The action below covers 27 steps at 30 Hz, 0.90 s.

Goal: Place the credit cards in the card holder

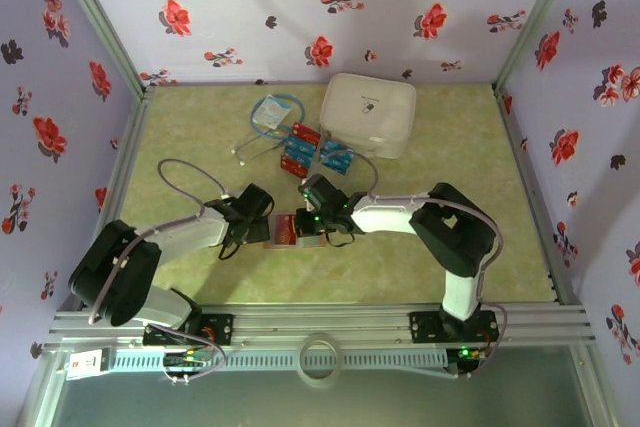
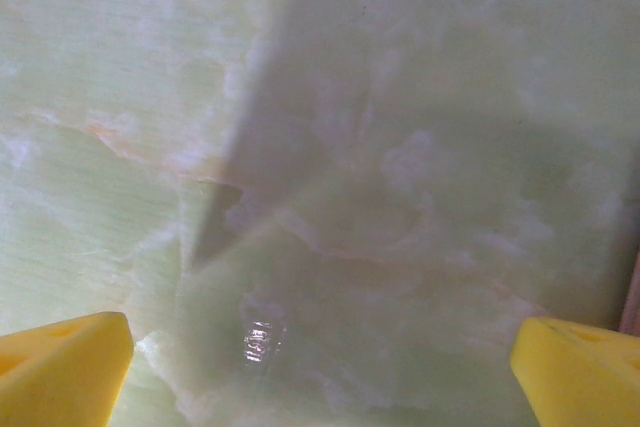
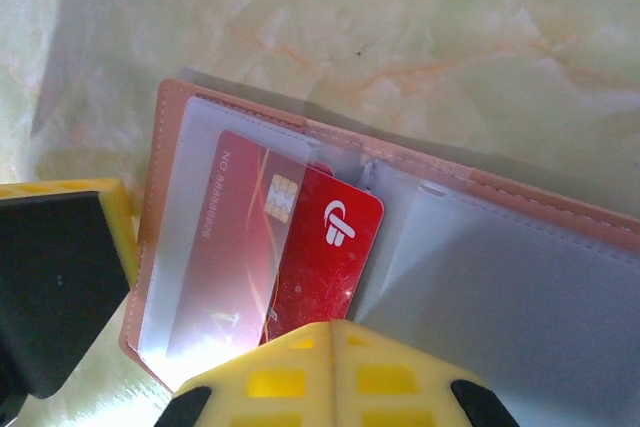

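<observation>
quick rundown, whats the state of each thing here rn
card holder: lying open, flat
red card: partly inside the holder
right pincer: shut, pushing the red card in
left pincer: open, holding nothing
loose cards: lying outside the holder
white case: closed
</observation>
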{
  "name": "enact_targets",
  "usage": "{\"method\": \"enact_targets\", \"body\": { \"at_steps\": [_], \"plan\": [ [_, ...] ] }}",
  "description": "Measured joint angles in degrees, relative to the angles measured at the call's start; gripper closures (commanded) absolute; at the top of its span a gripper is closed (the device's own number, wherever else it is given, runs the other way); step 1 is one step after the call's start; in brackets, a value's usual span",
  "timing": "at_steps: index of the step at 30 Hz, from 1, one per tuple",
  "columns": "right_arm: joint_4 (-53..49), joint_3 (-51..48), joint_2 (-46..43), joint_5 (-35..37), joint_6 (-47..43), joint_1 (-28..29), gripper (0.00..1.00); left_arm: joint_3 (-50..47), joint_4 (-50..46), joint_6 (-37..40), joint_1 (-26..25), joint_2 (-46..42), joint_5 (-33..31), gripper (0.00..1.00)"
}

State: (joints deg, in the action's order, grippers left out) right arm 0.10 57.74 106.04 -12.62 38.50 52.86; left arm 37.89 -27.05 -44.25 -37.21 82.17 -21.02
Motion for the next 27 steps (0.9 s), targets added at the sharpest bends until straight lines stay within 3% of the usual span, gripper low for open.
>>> {"method": "enact_targets", "body": {
  "at_steps": [19, 27],
  "plan": [
    [0.02, 4.15, 3.26, -2.19, 0.24, 0.83, 0.97, 0.0, 0.22, -0.02, -0.02, -0.04, 0.02, 0.0],
    [-0.5, 1.95, -1.01, -1.29, 0.2, 0.83, 0.97, -0.74, -0.09, -0.24, 0.81, -3.39, 0.0, 0.0]
  ]
}}
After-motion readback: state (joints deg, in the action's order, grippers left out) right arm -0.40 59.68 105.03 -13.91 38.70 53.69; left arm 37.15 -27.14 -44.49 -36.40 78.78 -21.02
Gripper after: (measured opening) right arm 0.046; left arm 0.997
